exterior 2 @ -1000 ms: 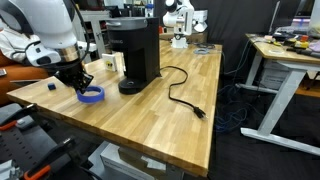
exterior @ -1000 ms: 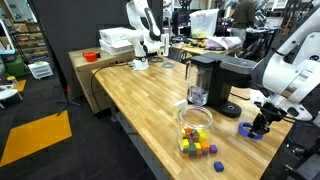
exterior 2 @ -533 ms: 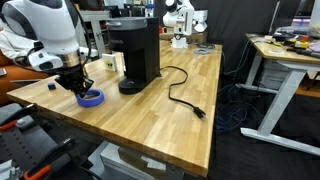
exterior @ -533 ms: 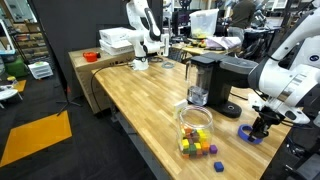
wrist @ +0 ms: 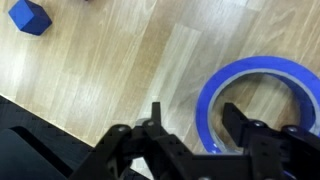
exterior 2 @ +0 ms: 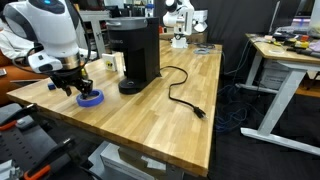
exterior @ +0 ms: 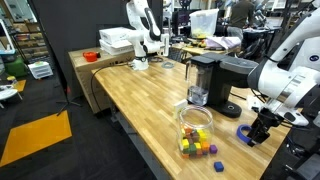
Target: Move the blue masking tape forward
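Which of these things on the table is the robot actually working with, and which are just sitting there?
Part of the job: blue masking tape; the robot's fingers, open astride its rim.

Just lying about: coffee maker; jar of coloured cubes; blue cube; black power cable.

1. Bare wood of the table (exterior 2: 150, 135) lies open beside the blue masking tape (exterior 2: 90, 98), out to the table's edge.
2. The coffee maker (exterior 2: 135, 55) stands close by, its black cord (exterior 2: 180, 95) trailing across the top.
3. A blue cube (wrist: 30, 17) sits apart from the ring.
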You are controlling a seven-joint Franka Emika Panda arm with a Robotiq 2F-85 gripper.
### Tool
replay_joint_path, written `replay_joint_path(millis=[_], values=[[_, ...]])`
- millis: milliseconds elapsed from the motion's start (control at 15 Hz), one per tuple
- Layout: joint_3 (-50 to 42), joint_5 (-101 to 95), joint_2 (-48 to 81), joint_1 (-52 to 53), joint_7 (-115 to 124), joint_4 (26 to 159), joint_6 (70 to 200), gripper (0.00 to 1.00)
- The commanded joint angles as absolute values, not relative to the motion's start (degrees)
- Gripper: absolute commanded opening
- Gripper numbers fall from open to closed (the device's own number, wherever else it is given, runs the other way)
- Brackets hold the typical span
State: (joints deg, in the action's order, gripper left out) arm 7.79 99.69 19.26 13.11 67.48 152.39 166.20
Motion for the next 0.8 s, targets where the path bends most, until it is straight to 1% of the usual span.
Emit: replay_joint_path(millis=[0, 67, 467, 733], values=[[7.5, 101.2, 19.0, 12.9, 64.8, 152.2, 165.7, 0.96], [7.5, 101.1, 18.6, 13.1, 64.6, 152.4, 166.4, 1.0], [8.1, 100.6, 11.4, 13.7, 61.8, 154.4, 168.0, 1.0], [10.7, 99.8, 4.3, 14.1, 62.1, 157.0, 167.6, 1.0]])
